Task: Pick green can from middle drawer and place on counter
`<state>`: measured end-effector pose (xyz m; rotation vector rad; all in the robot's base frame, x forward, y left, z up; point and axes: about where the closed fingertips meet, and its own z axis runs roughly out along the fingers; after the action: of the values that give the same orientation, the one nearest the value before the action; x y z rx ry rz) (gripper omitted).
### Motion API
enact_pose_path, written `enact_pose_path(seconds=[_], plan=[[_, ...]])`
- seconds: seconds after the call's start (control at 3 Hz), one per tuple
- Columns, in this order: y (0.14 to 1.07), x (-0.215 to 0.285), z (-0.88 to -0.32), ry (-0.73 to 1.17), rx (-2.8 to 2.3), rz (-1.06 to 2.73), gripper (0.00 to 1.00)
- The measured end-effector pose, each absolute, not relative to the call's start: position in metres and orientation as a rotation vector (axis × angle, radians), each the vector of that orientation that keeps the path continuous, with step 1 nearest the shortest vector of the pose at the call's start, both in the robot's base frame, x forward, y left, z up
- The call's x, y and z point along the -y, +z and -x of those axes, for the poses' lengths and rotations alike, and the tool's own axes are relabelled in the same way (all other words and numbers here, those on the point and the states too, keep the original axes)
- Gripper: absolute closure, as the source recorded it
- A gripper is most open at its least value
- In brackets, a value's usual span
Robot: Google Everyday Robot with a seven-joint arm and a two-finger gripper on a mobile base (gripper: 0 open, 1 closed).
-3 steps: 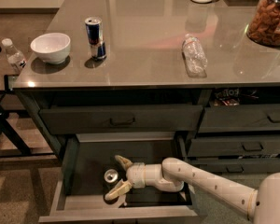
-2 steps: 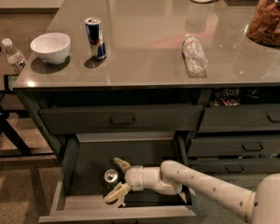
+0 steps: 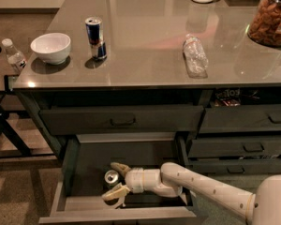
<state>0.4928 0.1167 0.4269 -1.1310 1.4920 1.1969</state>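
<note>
A glossy grey counter tops dark cabinets; below it, near left, the middle drawer stands open; inside, the gripper spreads its fingers around the green can; grasping, lifting and placing all remain.

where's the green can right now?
Camera view, lower left of centre: the green can stands upright in the open middle drawer, below the counter, with the open tool straddling it.

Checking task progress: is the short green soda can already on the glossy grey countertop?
No, the short green soda can sits in the open dark grey middle drawer, between the spread fingers of the robot hand.
</note>
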Motion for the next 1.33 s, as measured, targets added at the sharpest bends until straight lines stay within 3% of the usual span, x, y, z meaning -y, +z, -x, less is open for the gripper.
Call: enact_pose_path(seconds=[1.0, 1.33], plan=[[0.4269, -0.1168, -0.4928, 1.197, -1.492, 1.131, 0.87], [0.4270, -0.1168, -0.4928, 1.197, -1.492, 1.131, 1.00]])
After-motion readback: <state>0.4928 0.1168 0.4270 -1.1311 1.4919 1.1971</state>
